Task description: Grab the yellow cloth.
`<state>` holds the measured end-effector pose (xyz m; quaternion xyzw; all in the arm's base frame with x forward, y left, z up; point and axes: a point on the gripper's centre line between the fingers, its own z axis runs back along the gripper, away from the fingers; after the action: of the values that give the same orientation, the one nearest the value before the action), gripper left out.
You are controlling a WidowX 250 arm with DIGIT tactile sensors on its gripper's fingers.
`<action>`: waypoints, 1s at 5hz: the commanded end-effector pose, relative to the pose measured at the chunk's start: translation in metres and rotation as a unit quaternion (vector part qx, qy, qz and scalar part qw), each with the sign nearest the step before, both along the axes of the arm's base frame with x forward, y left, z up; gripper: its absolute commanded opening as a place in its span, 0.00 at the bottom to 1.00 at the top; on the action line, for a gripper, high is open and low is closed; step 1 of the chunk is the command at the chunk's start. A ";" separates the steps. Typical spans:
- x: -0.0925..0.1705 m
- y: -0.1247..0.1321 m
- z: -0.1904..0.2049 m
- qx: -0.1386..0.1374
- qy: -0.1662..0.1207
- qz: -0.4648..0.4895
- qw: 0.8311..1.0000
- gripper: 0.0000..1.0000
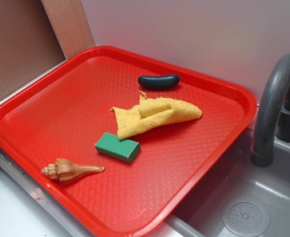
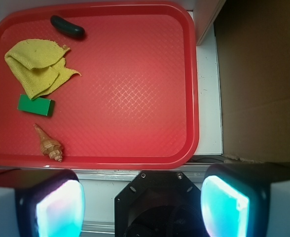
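Hand (image 2: 144, 197) spread wide, empty, hovering beyond tray (image 2: 192, 74) edge, far from yellow cloth (image 2: 39, 66).

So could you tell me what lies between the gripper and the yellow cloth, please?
In the wrist view, the gripper sits off the red tray, fingers wide apart. Between it and the yellow cloth lie the tray's near rim and bare tray floor; the green block and shell lie slightly aside.
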<state>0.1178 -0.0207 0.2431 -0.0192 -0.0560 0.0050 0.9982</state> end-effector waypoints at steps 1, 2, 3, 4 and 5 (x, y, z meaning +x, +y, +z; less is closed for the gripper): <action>0.000 0.000 0.000 0.000 0.000 0.000 1.000 1.00; 0.034 -0.005 -0.016 -0.003 -0.032 -0.062 0.998 1.00; 0.073 -0.032 -0.034 -0.009 -0.047 -0.155 0.987 1.00; 0.090 -0.077 -0.055 0.000 -0.068 -0.277 0.958 1.00; 0.088 -0.114 -0.063 -0.014 -0.078 -0.323 0.943 1.00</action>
<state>0.2083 -0.1237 0.1691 -0.0482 -0.1050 -0.3111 0.9433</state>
